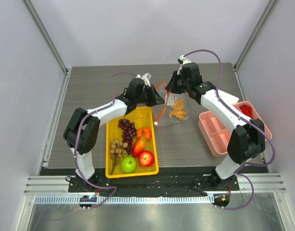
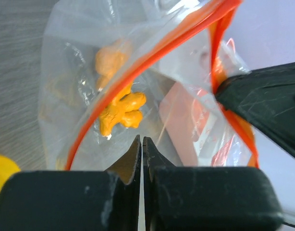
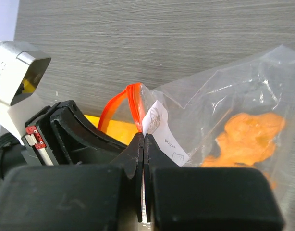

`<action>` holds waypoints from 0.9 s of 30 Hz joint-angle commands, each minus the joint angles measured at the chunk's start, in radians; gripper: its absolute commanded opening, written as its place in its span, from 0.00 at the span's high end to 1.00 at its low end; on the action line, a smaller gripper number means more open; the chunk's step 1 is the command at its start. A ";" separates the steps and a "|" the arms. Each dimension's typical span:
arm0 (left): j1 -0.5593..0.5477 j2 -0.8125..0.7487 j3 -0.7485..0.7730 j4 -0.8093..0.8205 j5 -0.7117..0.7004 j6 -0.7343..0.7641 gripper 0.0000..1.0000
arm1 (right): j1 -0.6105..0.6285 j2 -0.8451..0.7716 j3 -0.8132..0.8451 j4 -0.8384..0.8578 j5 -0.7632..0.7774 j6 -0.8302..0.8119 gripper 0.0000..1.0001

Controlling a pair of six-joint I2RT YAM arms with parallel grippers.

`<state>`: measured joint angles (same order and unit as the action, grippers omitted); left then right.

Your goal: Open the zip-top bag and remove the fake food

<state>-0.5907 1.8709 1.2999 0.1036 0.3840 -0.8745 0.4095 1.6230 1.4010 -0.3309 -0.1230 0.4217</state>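
- Left gripper [image 2: 141,144] is shut and empty at the opening, and right gripper [image 3: 143,142] pinches a lip of the zip-top bag [image 1: 172,109] beside the yellow tray [image 1: 142,113].
- Risk: slick plastic slipping free, orange fake food [image 1: 178,112] left inside.

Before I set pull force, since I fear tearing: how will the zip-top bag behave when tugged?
Probably floppy: the zip-top bag looks thin, creased and crumpled. Likely light, since it seems to hold little beyond small orange fake food. Its glossy film might slip under a hard tug.
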 commanded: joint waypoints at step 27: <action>-0.035 0.019 0.110 0.004 -0.226 -0.297 1.00 | 0.058 -0.048 0.009 0.062 -0.015 0.115 0.99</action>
<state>-0.6369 1.8603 1.3575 0.1371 0.1585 -1.1072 0.4446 1.6299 1.4117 -0.2840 -0.1364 0.5392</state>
